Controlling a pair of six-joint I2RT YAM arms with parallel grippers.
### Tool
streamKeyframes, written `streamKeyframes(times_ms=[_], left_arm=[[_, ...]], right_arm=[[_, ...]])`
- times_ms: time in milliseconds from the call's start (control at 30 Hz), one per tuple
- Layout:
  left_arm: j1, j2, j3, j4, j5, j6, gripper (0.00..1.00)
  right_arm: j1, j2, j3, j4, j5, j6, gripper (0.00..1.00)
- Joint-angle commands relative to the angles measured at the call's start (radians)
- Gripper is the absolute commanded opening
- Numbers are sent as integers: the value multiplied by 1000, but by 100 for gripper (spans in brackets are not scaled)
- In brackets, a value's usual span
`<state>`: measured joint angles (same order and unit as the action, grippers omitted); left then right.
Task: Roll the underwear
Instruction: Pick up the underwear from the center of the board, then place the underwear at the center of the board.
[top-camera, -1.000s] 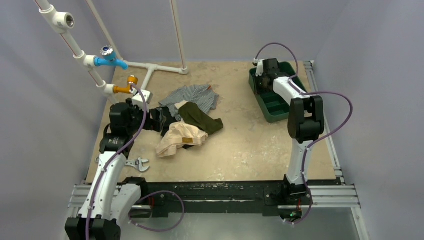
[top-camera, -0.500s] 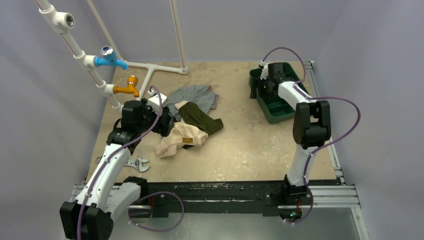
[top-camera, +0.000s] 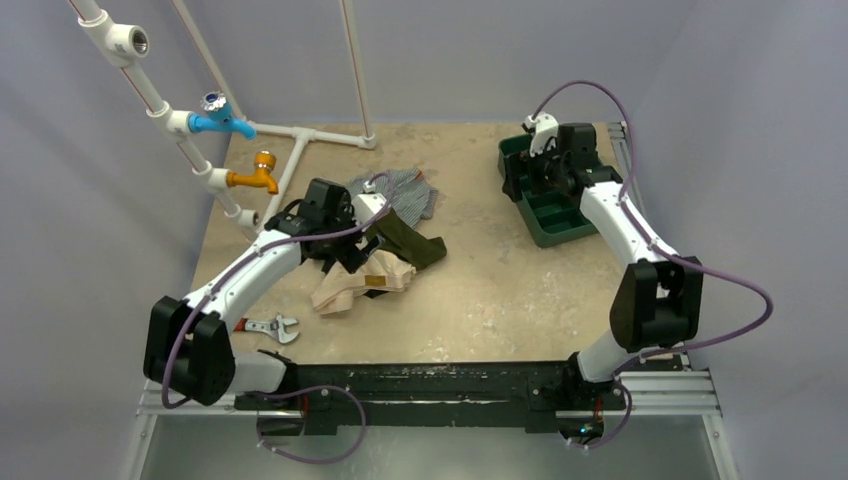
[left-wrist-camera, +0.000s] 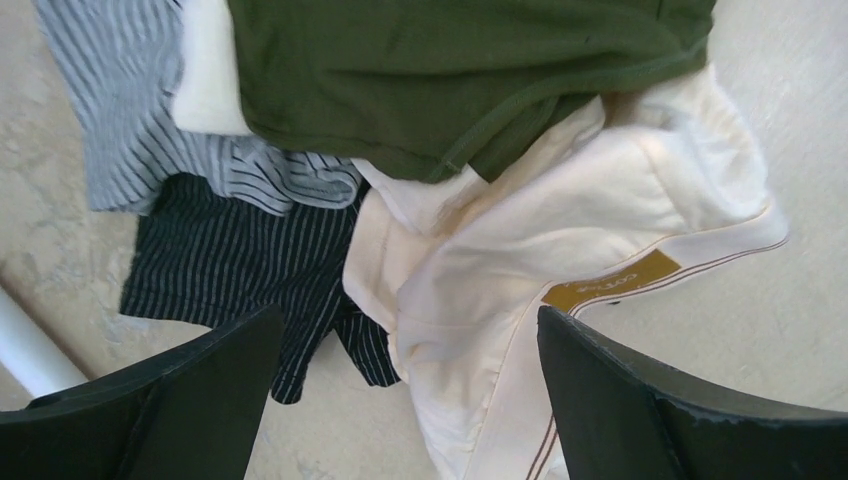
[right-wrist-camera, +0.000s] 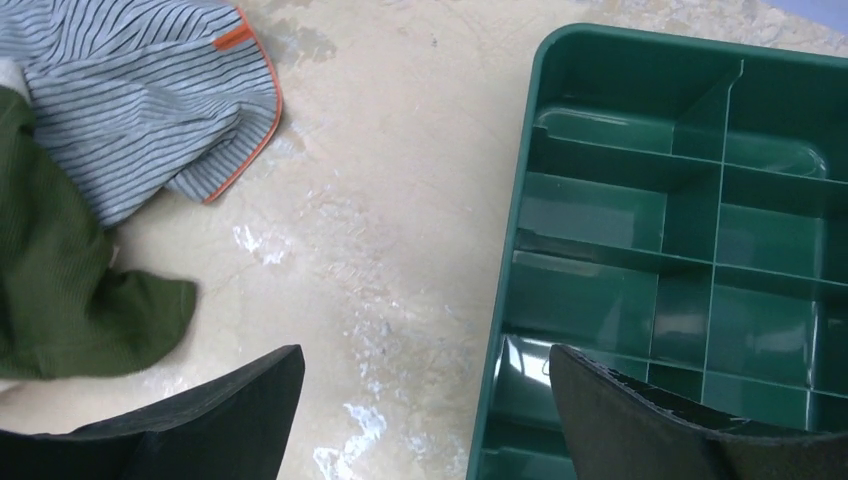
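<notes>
Wrench (top-camera: 272, 327): flat on the worktop (top-camera: 500, 300) at the near left, well apart from the clothes.

Underwear (top-camera: 360, 278): crumpled in a heap on the near side of the clothes pile, left of centre. It's not rolled at all. The wrist view shows its band edge facing up with a mustard label (left-wrist-camera: 612, 282).

Left fingers (left-wrist-camera: 200, 390): spread wide with nothing between them, hanging over the pile with the underwear right below the gap. Can't tell whether they touch the cloth.

Dark striped cloth (left-wrist-camera: 230, 260): just beside the underwear, partly tucked under the lighter stripes.

Olive garment (top-camera: 400, 235): lies across the far edge of the underwear, touching it.

Grey striped garment (top-camera: 395, 190): far side of the pile, partly under the olive one, with orange trim along its hem.

Tray (top-camera: 560, 225): green with divided compartments, at the far right of the worktop, well apart from the pile.

Right fingers (right-wrist-camera: 220, 410): also spread wide and gripping nothing, up over the tray's left rim.

Pipes (top-camera: 300, 135): white, in the far left corner, with a blue valve (top-camera: 215, 118) and an orange tap (top-camera: 255, 175).
</notes>
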<state>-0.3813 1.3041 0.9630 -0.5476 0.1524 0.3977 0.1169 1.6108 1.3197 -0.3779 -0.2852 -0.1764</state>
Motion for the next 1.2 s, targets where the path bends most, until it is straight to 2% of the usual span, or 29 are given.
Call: streamKeyframes(times_ms=[0, 67, 133, 200, 233, 300, 367, 400, 633, 900, 933, 1000, 1100, 1167], left_arm=[[-5, 66, 44, -87, -20, 49, 94], [-6, 91, 42, -91, 15, 36, 83], [-9, 121, 46, -91, 45, 16, 68], [-13, 153, 65, -104, 68, 4, 49], [-14, 162, 80, -118, 79, -5, 34], [-15, 164, 127, -165, 121, -22, 15], [-15, 145, 175, -215, 179, -43, 2], [-16, 127, 200, -237, 211, -53, 0], [-68, 20, 424, -348, 425, -137, 0], [-264, 125, 669, -305, 495, -282, 0], [-284, 140, 677, -291, 489, -293, 3], [-309, 165, 670, -259, 452, -303, 22], [-314, 187, 627, -222, 358, -313, 62], [-314, 189, 590, -203, 280, -291, 70]], right_arm=[[0, -97, -59, -51, -45, -89, 92], [-1, -132, -79, -70, -46, -97, 92], [-1, -164, -101, -82, -48, -103, 92], [0, -191, -124, -84, -48, -102, 92], [-1, -200, -133, -84, -48, -100, 92], [-2, -212, -149, -87, -48, -94, 92], [0, -224, -165, -86, -43, -94, 92], [-1, -230, -173, -83, -35, -94, 92], [0, -280, -208, -73, 29, -86, 92], [-17, -311, -209, -75, 81, -71, 93], [-24, -315, -208, -76, 85, -71, 93], [-36, -319, -203, -83, 89, -74, 93], [-46, -322, -206, -92, 86, -83, 93], [-48, -321, -215, -90, 85, -87, 93]])
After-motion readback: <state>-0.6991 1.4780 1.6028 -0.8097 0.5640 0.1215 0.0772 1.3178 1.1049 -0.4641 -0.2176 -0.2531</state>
